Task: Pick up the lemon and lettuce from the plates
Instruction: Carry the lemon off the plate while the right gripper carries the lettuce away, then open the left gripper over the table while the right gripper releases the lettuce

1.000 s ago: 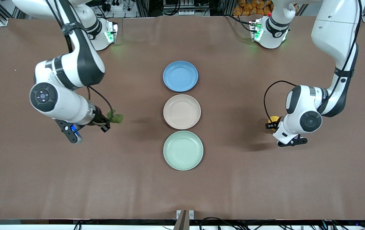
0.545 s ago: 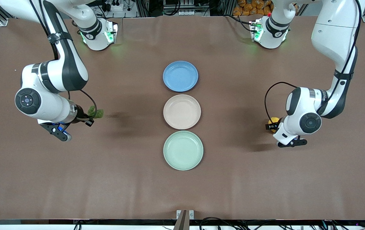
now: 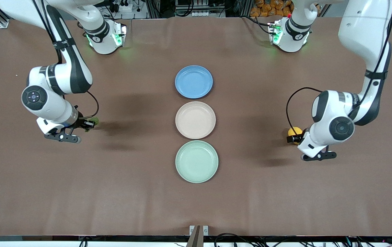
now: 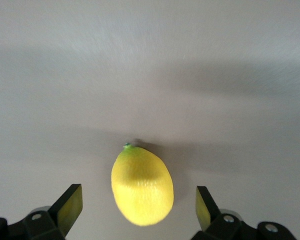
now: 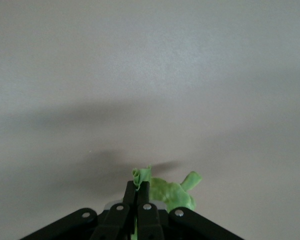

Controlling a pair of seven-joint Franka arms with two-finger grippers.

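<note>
The lemon (image 3: 295, 130) (image 4: 142, 185) lies on the brown table toward the left arm's end, off the plates. My left gripper (image 3: 293, 137) (image 4: 138, 202) is open above it, with a gap between the fruit and each finger. Toward the right arm's end, my right gripper (image 3: 88, 124) (image 5: 138, 188) hangs low over the table, shut on the lettuce (image 3: 95, 120) (image 5: 178, 193), which sticks out crumpled past the fingertips. The beige-pink plate (image 3: 195, 120) and the mint green plate (image 3: 196, 161) both stand empty in the table's middle.
An empty blue plate (image 3: 193, 81) stands farther from the front camera than the beige-pink one. The arms' bases (image 3: 104, 34) (image 3: 288, 32) stand at the table's back edge. Bare brown table lies around both grippers.
My left gripper has opened and let go of the lemon, which now rests on the table. The right arm has swung toward its end of the table and come lower, lettuce still in its grip.
</note>
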